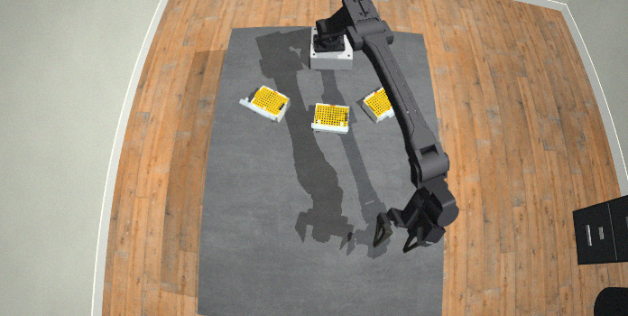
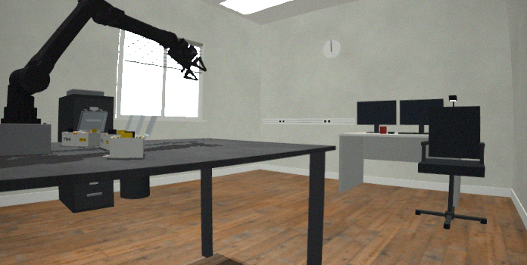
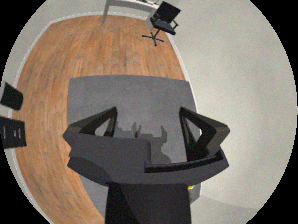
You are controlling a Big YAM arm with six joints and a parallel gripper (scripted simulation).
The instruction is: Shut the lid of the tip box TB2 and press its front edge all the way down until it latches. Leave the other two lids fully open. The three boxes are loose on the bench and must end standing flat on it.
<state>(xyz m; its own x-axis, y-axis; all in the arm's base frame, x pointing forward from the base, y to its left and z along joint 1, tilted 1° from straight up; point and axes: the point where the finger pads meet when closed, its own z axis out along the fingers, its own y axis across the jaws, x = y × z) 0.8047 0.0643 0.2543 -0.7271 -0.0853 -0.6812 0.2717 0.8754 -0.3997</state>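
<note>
Three white tip boxes with yellow tip racks stand on the grey bench near the arm's base, in the top view: a left box [image 1: 266, 103], a middle box [image 1: 331, 117] and a right box [image 1: 378, 104] partly hidden under the arm. All three racks show, so the clear lids stand open. From the side, open lids rise above the boxes [image 2: 126, 146]. I cannot read which box is TB2. My gripper [image 1: 392, 246] [image 2: 194, 70] is open and empty, high above the bench's far end, well away from the boxes. The wrist view shows the spread fingers.
The arm's base sits on a grey block [image 1: 330, 54] just behind the boxes. A black cabinet [image 1: 600, 228] stands off the bench to the right. A white desk with monitors [image 2: 397, 113] and a chair [image 2: 452, 150] stand across the room.
</note>
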